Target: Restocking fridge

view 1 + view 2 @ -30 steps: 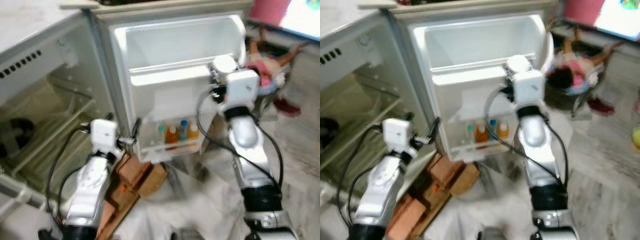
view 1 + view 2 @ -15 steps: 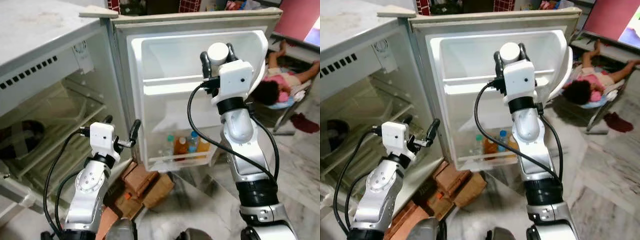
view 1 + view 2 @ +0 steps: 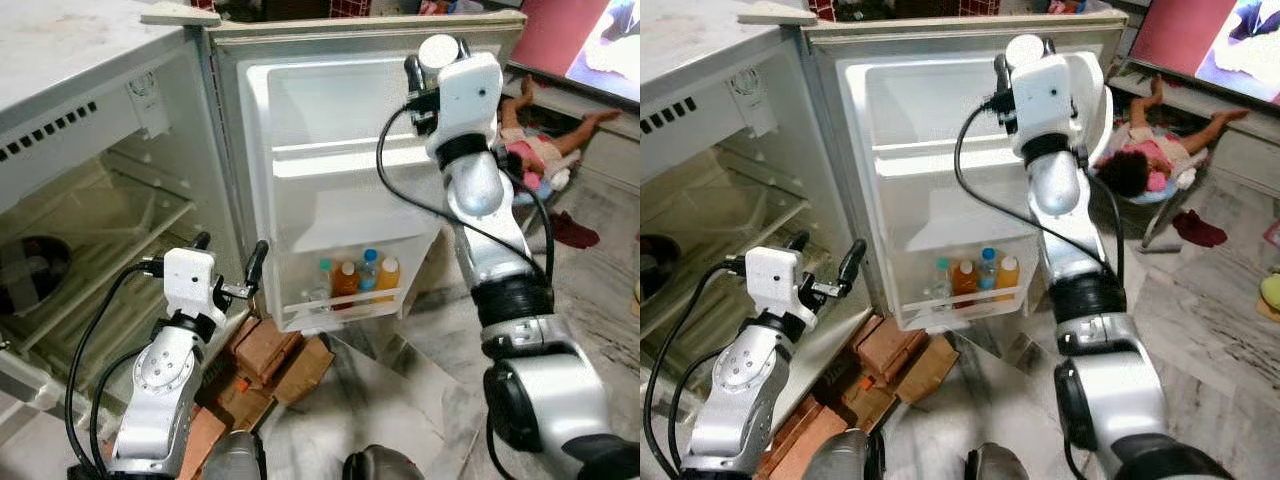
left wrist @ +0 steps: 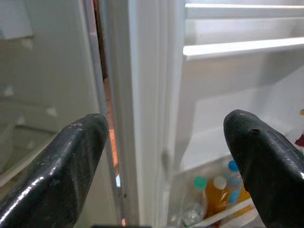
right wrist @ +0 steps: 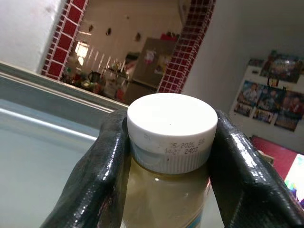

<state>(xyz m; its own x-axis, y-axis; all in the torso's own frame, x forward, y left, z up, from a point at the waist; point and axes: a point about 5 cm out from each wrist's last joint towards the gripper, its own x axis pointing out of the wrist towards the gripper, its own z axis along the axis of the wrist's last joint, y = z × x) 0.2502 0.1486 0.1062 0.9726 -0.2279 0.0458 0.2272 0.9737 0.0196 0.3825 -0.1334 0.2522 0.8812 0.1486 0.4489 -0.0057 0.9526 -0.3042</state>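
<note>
- The fridge stands open, its door swung wide; a dark round object lies inside the cabinet, at the left.
- In the door's bottom rack stand four small bottles in a row, two of them with orange drink.
- The marble floor runs off to the right of the door; bricks and a cardboard box lie under the door's lower edge.
- Beyond the door's right edge a person lies on a low chair.
- The right claw is raised at the door's top right corner, clamped on a bottle; its wrist view shows the white cap with a printed date, yellowish liquid below, and a red-tiled archway behind.
- The left claw hangs low at the door's hinge edge, fingers spread apart and holding nothing; its wrist view looks along the hinge gap to the racked bottles.
</note>
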